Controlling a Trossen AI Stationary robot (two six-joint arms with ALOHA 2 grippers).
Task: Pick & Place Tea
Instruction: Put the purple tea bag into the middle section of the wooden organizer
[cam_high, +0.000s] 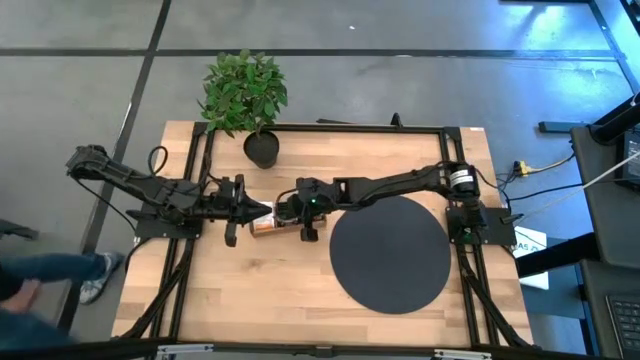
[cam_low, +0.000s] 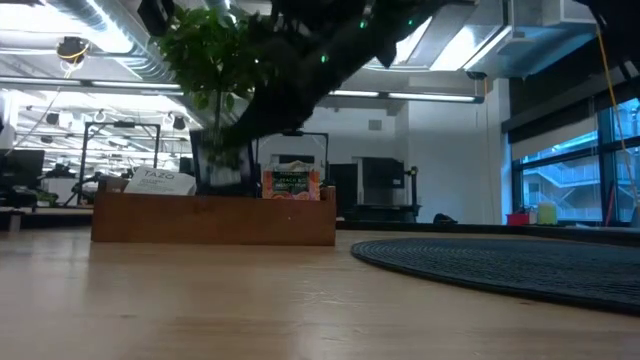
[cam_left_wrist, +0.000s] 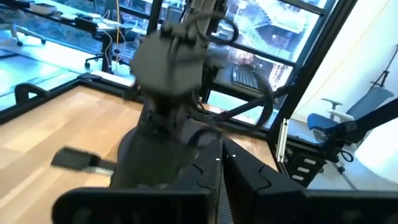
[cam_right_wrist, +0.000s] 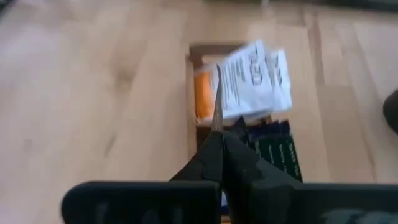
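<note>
The wooden tray (cam_high: 265, 228) sits mid-table between both arms and holds tea sachets. In the right wrist view these are white ones (cam_right_wrist: 255, 78), an orange one (cam_right_wrist: 204, 96) and dark ones (cam_right_wrist: 277, 152). In the low view a white sachet (cam_low: 160, 182) and an orange one (cam_low: 292, 182) stick up out of the tray (cam_low: 215, 220). My right gripper (cam_right_wrist: 217, 134) hovers over the tray (cam_right_wrist: 191, 74), shut on a thin sachet seen edge-on. My left gripper (cam_left_wrist: 222, 177) is shut and empty, just left of the tray (cam_high: 250, 210), facing the right arm's wrist (cam_left_wrist: 168, 62). My right gripper pinches one flat sachet between its two fingers. The sachet's edge (cam_right_wrist: 216, 102) sticks out past the fingertips as a thin line. The fingers point down at the tray from above. Its colour and the part held cannot be made out.
A large black round mat (cam_high: 390, 250) lies on the table's right half, under the right arm. A potted plant (cam_high: 245, 95) stands at the far edge behind the tray. Bare wood stretches along the near side. A person's legs show off the table's left (cam_high: 60, 275).
</note>
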